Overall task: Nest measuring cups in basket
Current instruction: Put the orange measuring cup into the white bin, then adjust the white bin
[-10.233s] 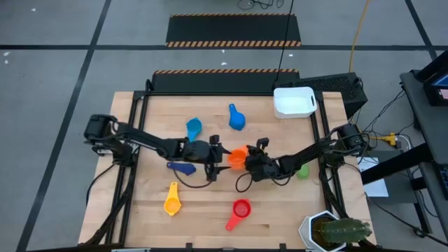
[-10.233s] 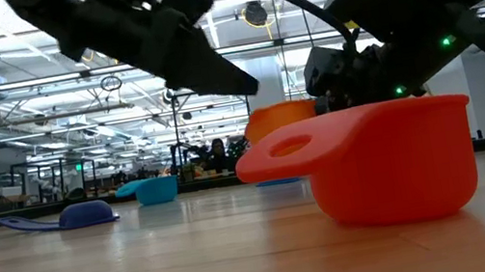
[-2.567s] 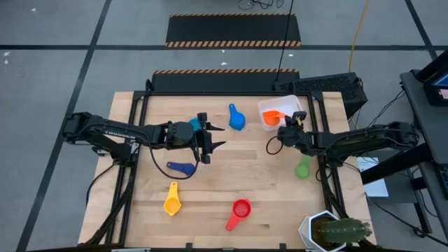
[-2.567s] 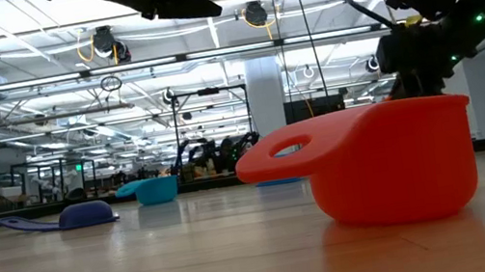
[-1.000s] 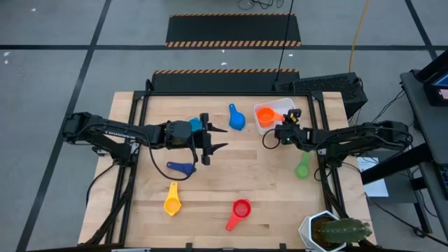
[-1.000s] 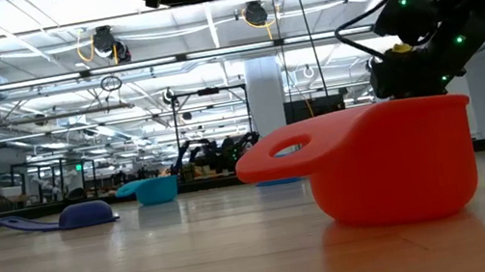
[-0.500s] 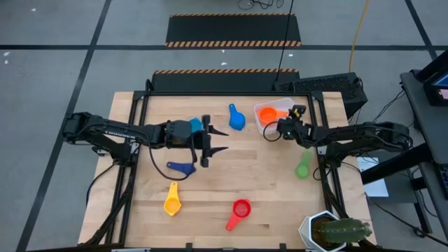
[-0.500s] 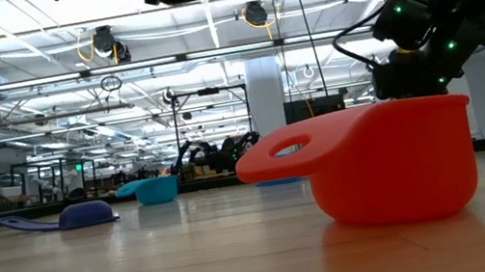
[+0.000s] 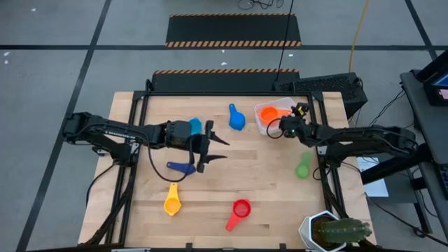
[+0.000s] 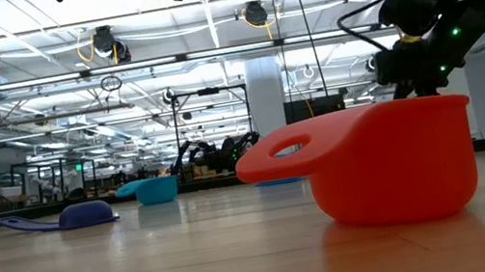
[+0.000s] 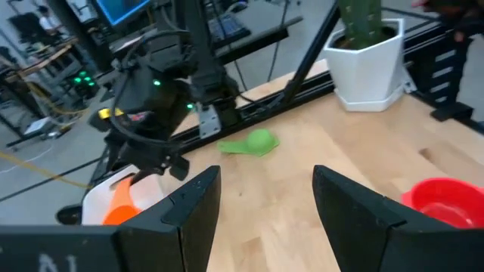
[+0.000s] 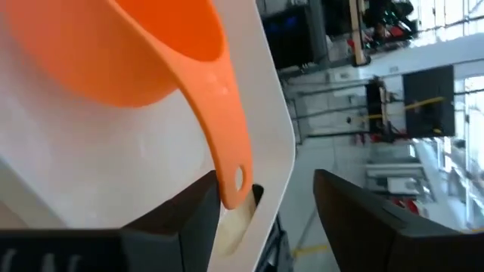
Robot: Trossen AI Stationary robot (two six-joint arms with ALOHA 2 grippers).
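**High view and the rest: orange cup sat in the basket**

High view: the white basket (image 9: 260, 124) stood near the far right corner of the wooden table (image 9: 259, 185). The orange cup (image 9: 267, 114) lay inside it. The right gripper (image 9: 280, 126) hung at the basket's near edge with its fingers spread and nothing between them. The left gripper (image 9: 215, 145) was over the middle of the table, fingers apart and empty. The light blue cup (image 9: 194, 124) peeked out beside the left arm. The blue cup (image 9: 236, 119) lay near the far side. The navy cup (image 9: 183, 168), yellow cup (image 9: 172, 204), red cup (image 9: 240, 209) and green cup (image 9: 302, 168) lay apart on the wood. A cactus pot (image 9: 334, 233) stood at the near right corner.

Low view: the red cup was big and close, with the right arm up behind it.

Left wrist view: the green cup, the cactus pot and the basket showed past two spread fingers.

Right wrist view: the orange cup's handle leaned on the basket's white wall, just past the open fingers.
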